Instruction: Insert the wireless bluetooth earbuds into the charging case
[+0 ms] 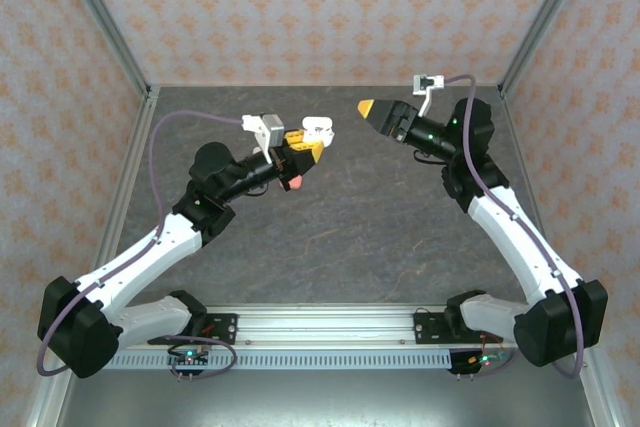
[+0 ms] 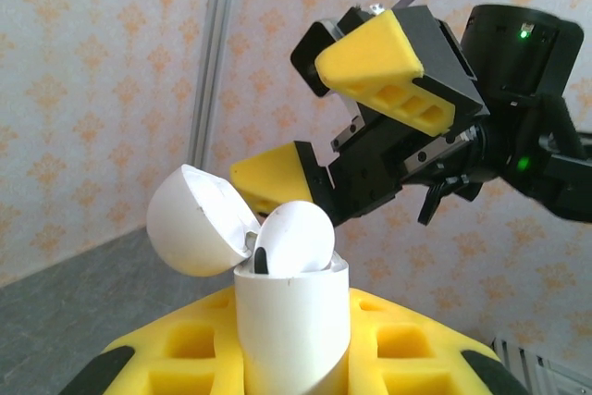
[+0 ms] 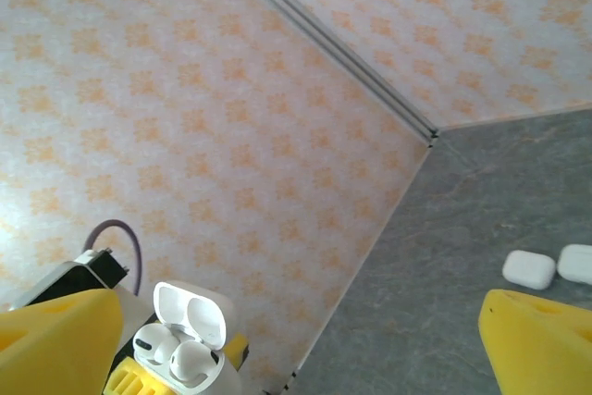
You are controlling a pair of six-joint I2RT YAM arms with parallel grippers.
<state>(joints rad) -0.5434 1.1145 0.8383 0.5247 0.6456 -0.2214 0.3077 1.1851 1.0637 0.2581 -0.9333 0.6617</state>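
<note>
Two robot arms meet in mid-air above a grey counter [image 1: 380, 227]. The left gripper [image 1: 303, 150] is pressed tight around the base of a small white charging case [image 2: 291, 321]. It holds the case upright and clear of the counter, with the rounded lid [image 2: 190, 219] flipped back. The earbuds [image 3: 176, 356] are in the case. From the right wrist, two white buds appear to fill its two wells. From the left wrist, one bud's head [image 2: 298, 236] stands above the rim, so it may not be fully seated.

The right gripper [image 1: 372, 109] has its jaws spread wide and holds nothing. It hovers near the open case and points towards it. Two spare cases [image 3: 529, 268], both closed, lie side by side on the counter.

The insertion looks almost finished. The next move probably calls for a light, well-aimed push with the right gripper, either to press the raised bud home or to tip the lid shut. Meanwhile the left gripper must keep the case steady.
</note>
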